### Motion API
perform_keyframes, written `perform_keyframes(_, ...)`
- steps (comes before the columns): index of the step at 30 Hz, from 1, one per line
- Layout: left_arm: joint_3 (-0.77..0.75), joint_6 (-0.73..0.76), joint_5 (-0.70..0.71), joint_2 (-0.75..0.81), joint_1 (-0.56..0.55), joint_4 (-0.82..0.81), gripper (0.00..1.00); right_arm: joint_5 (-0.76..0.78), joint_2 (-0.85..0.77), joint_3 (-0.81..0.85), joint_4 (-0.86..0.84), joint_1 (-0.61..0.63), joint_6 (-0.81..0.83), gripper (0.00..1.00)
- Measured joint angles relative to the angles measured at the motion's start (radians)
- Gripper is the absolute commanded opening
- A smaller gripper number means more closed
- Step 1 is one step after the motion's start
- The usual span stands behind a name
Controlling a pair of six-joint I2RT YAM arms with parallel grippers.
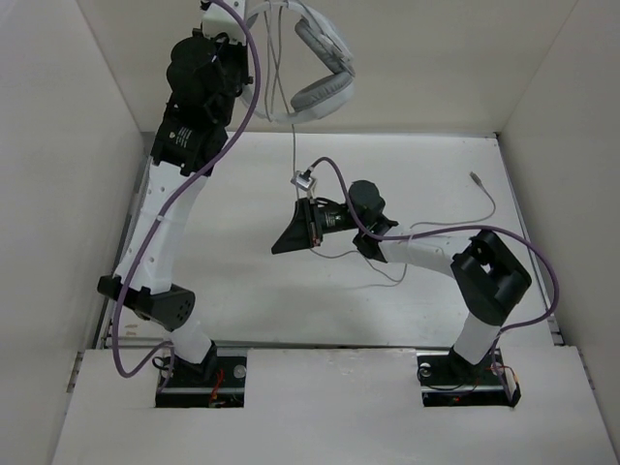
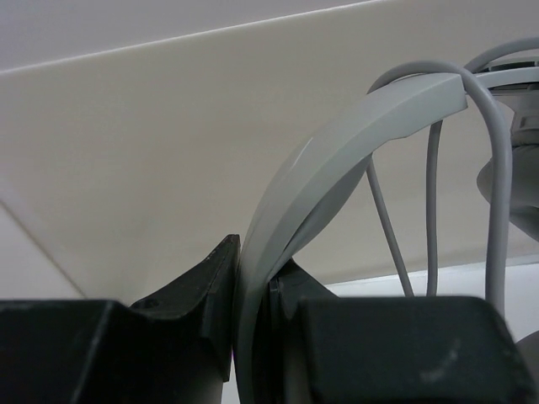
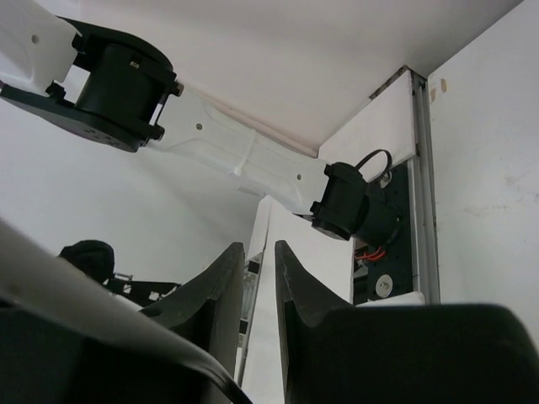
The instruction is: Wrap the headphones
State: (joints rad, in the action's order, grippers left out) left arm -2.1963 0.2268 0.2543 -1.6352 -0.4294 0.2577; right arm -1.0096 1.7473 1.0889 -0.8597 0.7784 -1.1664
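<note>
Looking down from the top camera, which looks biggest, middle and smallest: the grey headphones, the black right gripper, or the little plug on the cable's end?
1. Light grey over-ear headphones: largest, though lifted nearer the camera.
2. Black two-finger right gripper: middle.
3. Small grey plug on the cable's end: smallest.

A white bench [image 1: 426, 184] is lying flat in the middle, and plain white walls are closing it in on three sides: a back wall [image 1: 436, 68], a left wall [image 1: 58, 165] and a right wall [image 1: 572, 145]. A white board [image 1: 320, 407] is covering the near edge of the bench, and two dark cut-outs [image 1: 232, 387] are showing in it. Soft, even light is falling on all surfaces and is making only faint shadows. In the left wrist view a thin seam [image 2: 168, 39] is running slantwise across the pale wall.
</note>
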Motion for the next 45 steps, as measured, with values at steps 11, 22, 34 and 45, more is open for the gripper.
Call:
perform_keyframes(11,-0.061,-0.039,0.140,-0.069,0.005,-0.029,0.00,0.011,0.000,0.015,0.127,0.006,0.095,0.13)
perform_keyframes(22,-0.061,-0.080,0.211,-0.105,0.006,-0.050,0.00,0.013,0.000,0.113,0.320,0.050,0.241,0.04)
perform_keyframes(34,0.096,-0.046,0.256,-0.137,0.050,-0.135,0.00,0.063,-0.053,0.315,0.822,0.060,0.623,0.05)
perform_keyframes(45,0.501,0.046,0.292,-0.109,-0.006,-0.163,0.00,0.503,-0.195,0.674,1.417,-0.017,1.416,0.06)
